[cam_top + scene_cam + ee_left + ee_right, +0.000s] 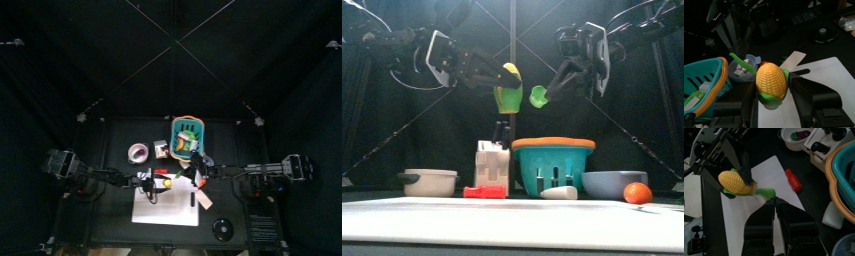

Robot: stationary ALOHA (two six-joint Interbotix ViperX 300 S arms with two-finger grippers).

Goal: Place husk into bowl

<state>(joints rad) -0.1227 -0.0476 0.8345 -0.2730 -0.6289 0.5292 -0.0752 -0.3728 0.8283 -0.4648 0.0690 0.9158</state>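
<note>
Black curtains are ringing the surface [516, 210]; left fingers [774, 97] are clenching bumpy corn [771, 81], right fingers [774, 203] pinching its smooth green husk [765, 193].

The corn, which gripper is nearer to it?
Left. The left gripper holds the corn itself; the right gripper grips the husk peeled out to the side.
</note>
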